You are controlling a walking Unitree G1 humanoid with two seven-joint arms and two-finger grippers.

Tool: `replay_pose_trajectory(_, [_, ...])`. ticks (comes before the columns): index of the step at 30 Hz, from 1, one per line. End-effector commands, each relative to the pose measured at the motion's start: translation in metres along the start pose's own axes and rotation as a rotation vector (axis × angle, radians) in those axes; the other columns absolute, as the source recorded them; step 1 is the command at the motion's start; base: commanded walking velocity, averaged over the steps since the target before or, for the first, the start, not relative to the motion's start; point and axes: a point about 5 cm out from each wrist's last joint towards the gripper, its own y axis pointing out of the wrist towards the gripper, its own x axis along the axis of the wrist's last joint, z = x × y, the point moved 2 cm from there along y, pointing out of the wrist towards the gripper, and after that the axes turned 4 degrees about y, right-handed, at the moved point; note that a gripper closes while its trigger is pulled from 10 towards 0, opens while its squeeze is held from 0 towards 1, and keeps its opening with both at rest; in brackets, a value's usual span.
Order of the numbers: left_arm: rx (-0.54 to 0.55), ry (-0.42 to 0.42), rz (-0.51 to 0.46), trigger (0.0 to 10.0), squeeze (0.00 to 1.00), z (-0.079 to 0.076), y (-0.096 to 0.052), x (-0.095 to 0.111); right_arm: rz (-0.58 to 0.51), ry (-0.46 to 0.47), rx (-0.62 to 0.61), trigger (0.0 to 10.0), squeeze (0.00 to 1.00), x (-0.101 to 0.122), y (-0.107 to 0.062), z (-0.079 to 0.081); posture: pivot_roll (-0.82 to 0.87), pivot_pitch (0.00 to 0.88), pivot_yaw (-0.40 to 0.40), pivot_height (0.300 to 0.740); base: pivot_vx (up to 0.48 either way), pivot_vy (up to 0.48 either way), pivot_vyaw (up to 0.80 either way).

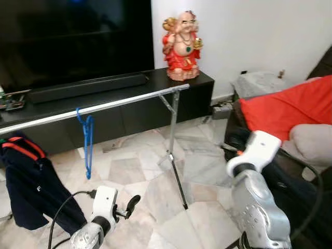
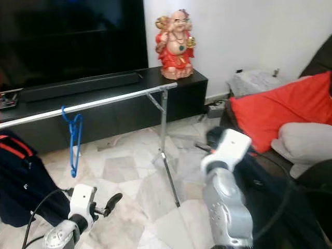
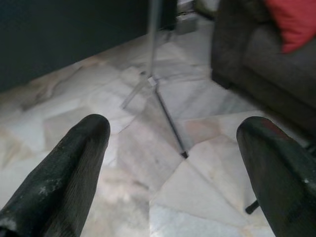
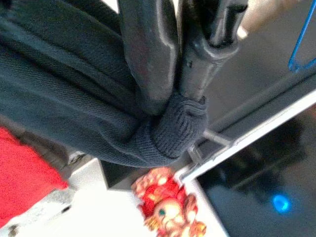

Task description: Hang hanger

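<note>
A blue hanger (image 1: 87, 140) hangs on the silver rail (image 1: 104, 107), left of the rail's middle. Low over the floor in front of the rail, my left gripper (image 1: 129, 205) is open with nothing between its fingers (image 3: 74, 163). My right arm (image 1: 257, 197) rises at the right, near the sofa. In the right wrist view my right gripper (image 4: 175, 98) is shut on a fold of dark grey knit garment (image 4: 74, 98). Beyond it the blue hanger (image 4: 301, 39) and the rail show. I see no hanger inside the garment.
A navy garment with red stripes (image 1: 26, 181) hangs at the rail's left end. The rail's stand leg (image 1: 176, 171) reaches onto the marble floor. Behind are a black TV console (image 1: 202, 83) with a red figurine (image 1: 181, 46). A sofa with a red cushion (image 1: 290, 109) is on the right.
</note>
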Motion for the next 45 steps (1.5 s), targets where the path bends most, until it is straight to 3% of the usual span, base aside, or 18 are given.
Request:
replay_pose_trajectory(1, [-0.046,0.032,-0.007,10.0,0.00,-0.001,0.004,0.009,-0.007,-0.087,0.145,10.0,0.00,0.008,0.006,0.025,0.01,0.034,0.053,0.740,0.000,0.000,0.00])
replay_pose_trajectory(5, [-0.051,0.034,-0.012,10.0,0.00,0.000,0.006,0.013,-0.104,-0.149,0.326,10.0,0.00,0.032,0.009,0.060,0.01,0.034,0.056,0.740,0.000,0.000,0.00])
replay_pose_trajectory(6, [-0.051,0.034,-0.013,10.0,0.00,0.001,0.006,0.014,-0.150,-0.126,0.392,10.0,0.00,0.045,0.008,0.074,0.01,0.034,0.056,0.740,0.000,0.000,0.00])
replay_pose_trajectory(9, [-0.036,0.034,-0.014,10.0,0.00,0.004,0.006,0.014,-0.252,-0.062,0.486,10.0,0.00,0.070,0.002,0.095,0.01,0.035,0.056,0.740,0.000,0.000,0.00])
replay_pose_trajectory(12, [-0.035,0.034,-0.010,10.0,0.00,0.005,0.005,0.013,-0.286,0.005,0.584,10.0,0.00,0.081,-0.005,0.110,0.01,0.038,0.057,0.740,0.000,0.000,0.00])
replay_pose_trajectory(17, [-0.033,0.033,-0.010,10.0,0.00,0.005,0.005,0.013,-0.317,0.093,0.705,10.0,0.00,0.081,-0.015,0.118,0.02,0.039,0.057,0.740,0.000,0.000,0.00])
replay_pose_trajectory(20, [-0.033,0.034,-0.010,10.0,0.00,0.005,0.004,0.013,-0.350,0.194,0.806,10.0,0.00,0.088,-0.028,0.123,0.01,0.041,0.060,0.740,0.000,0.000,0.00])
replay_pose_trajectory(25, [-0.030,0.036,-0.013,10.0,0.00,0.006,0.005,0.014,-0.340,0.232,0.950,10.0,0.00,0.086,-0.044,0.129,0.01,0.041,0.060,0.740,0.000,0.000,0.00])
replay_pose_trajectory(30, [-0.027,0.036,-0.016,10.0,0.00,0.006,0.005,0.015,-0.284,0.225,1.004,10.0,0.00,0.073,-0.048,0.129,0.01,0.039,0.058,0.740,0.000,0.000,0.00])
replay_pose_trajectory(32, [-0.023,0.036,-0.017,10.0,0.00,0.006,0.006,0.015,-0.187,0.126,1.017,10.0,0.00,0.048,-0.046,0.120,0.02,0.040,0.059,0.740,0.000,0.000,0.00])
replay_pose_trajectory(33, [-0.023,0.036,-0.017,10.0,0.00,0.006,0.006,0.015,-0.187,0.126,1.017,10.0,0.00,0.048,-0.046,0.120,0.02,0.040,0.059,0.740,0.000,0.000,0.00])
replay_pose_trajectory(34, [-0.020,0.037,-0.017,10.0,0.00,0.006,0.006,0.015,-0.132,0.091,0.988,10.0,0.00,0.033,-0.041,0.108,0.02,0.039,0.057,0.740,0.000,0.000,0.00])
replay_pose_trajectory(38, [-0.016,0.037,-0.017,10.0,0.00,0.007,0.006,0.015,-0.093,0.097,0.902,10.0,0.00,0.022,-0.030,0.091,0.02,0.038,0.054,0.740,0.000,0.000,0.00])
replay_pose_trajectory(39, [-0.014,0.037,-0.016,10.0,0.00,0.007,0.006,0.015,-0.036,0.079,0.811,10.0,0.00,0.009,-0.019,0.077,0.02,0.038,0.054,0.740,0.000,0.000,0.00])
replay_pose_trajectory(40, [-0.012,0.037,-0.016,10.0,0.00,0.007,0.006,0.014,0.040,0.037,0.638,10.0,0.00,-0.011,-0.002,0.053,0.02,0.038,0.052,0.740,0.000,0.000,0.00])
replay_pose_trajectory(41, [-0.012,0.037,-0.016,10.0,0.00,0.007,0.006,0.014,0.040,0.037,0.638,10.0,0.00,-0.011,-0.002,0.053,0.02,0.038,0.052,0.740,0.000,0.000,0.00])
replay_pose_trajectory(43, [-0.012,0.036,-0.016,10.0,0.00,0.007,0.006,0.014,0.174,0.056,0.443,10.0,0.00,-0.038,0.011,0.027,0.02,0.037,0.052,0.740,0.000,0.000,0.00])
replay_pose_trajectory(45, [-0.014,0.035,-0.018,10.0,0.00,0.005,0.006,0.015,0.310,0.013,0.192,10.0,0.00,-0.068,0.017,-0.008,0.02,0.038,0.050,0.740,0.000,0.000,0.00])
